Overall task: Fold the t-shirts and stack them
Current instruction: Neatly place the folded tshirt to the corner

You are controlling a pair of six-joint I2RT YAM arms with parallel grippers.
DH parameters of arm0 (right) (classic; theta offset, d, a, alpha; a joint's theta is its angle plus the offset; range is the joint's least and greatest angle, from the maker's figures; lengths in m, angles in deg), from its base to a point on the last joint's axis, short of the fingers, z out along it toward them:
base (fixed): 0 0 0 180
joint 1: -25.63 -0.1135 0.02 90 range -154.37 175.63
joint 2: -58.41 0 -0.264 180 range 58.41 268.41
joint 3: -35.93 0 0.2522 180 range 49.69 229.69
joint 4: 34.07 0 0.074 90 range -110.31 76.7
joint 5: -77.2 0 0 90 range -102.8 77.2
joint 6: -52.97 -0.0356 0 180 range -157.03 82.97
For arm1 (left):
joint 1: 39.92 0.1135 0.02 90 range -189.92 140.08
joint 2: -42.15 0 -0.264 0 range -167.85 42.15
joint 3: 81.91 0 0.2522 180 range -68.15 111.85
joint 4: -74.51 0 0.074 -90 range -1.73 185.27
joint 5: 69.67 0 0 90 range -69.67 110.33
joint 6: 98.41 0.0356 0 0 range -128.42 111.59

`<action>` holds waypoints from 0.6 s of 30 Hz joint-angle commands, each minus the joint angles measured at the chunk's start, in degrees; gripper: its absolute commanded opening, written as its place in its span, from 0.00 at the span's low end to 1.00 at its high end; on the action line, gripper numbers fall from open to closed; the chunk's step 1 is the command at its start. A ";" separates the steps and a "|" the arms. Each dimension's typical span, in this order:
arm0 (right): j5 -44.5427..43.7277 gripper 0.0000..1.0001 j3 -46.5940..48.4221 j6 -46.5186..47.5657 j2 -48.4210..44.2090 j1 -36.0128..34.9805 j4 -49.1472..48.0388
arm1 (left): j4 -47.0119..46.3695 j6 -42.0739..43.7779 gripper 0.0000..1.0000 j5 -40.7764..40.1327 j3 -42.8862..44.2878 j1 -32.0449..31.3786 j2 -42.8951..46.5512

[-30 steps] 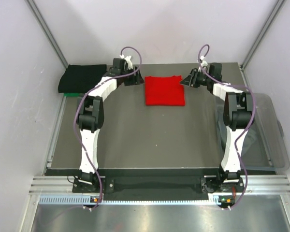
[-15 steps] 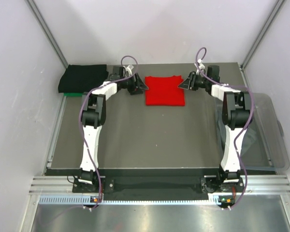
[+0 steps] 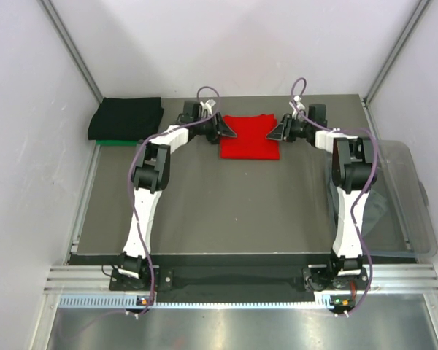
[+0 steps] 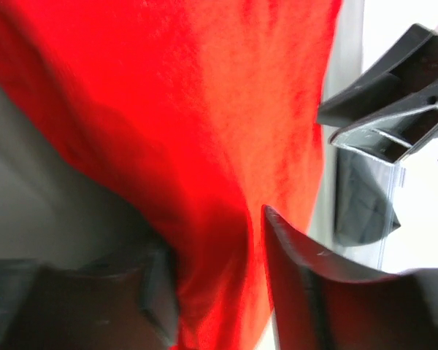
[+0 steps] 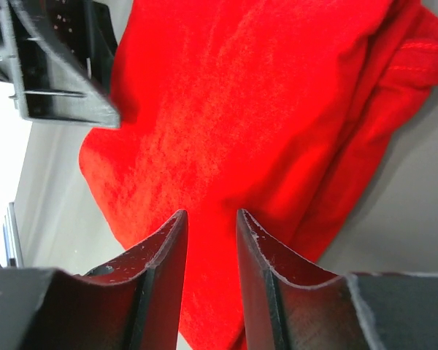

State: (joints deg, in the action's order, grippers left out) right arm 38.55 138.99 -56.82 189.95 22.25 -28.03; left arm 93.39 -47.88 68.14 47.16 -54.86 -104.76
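A bright red folded t-shirt (image 3: pixel 250 137) lies at the back middle of the table. My left gripper (image 3: pixel 230 131) is at its left edge. In the left wrist view its jaws (image 4: pixel 215 233) stand apart, with a raised fold of red cloth (image 4: pixel 204 109) between them. At the shirt's right edge my right gripper (image 3: pixel 275 133) has its fingers (image 5: pixel 209 215) drawn close together, still a little apart over the red cloth (image 5: pixel 241 95). A folded black t-shirt (image 3: pixel 125 119) lies at the back left on a green one (image 3: pixel 117 143), of which only an edge shows.
A clear plastic bin (image 3: pixel 405 197) stands off the table's right side with grey cloth inside. White walls and metal frame posts enclose the back and sides. The dark table top (image 3: pixel 226 211) stretches between the arms.
Both grippers have moved inward from beside the red t-shirt onto its left and right edges. Both pairs of jaws have narrowed, the left by more.
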 commanded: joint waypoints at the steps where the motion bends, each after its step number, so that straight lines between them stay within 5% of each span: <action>1: 1.73 0.33 1.41 0.10 -1.20 -0.75 -3.00 | -0.91 -0.44 0.47 -1.40 2.46 -1.06 -3.38; 7: 0.33 0.28 -7.46 8.95 -15.92 -0.58 -1.42 | 2.60 3.68 0.24 -2.90 3.79 -1.32 -0.49; 10: -0.38 0.29 -11.94 16.24 -25.88 -0.58 4.02 | 6.73 9.04 0.02 -5.62 3.61 -0.97 3.02; 18: -6.16 0.32 -20.21 38.31 -50.29 -0.49 28.98 | 17.89 26.26 0.00 -15.98 -0.51 1.05 15.76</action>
State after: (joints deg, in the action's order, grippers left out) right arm 35.34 121.96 -31.45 147.00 22.14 -10.76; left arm 105.72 -31.99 58.35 47.60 -55.47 -99.27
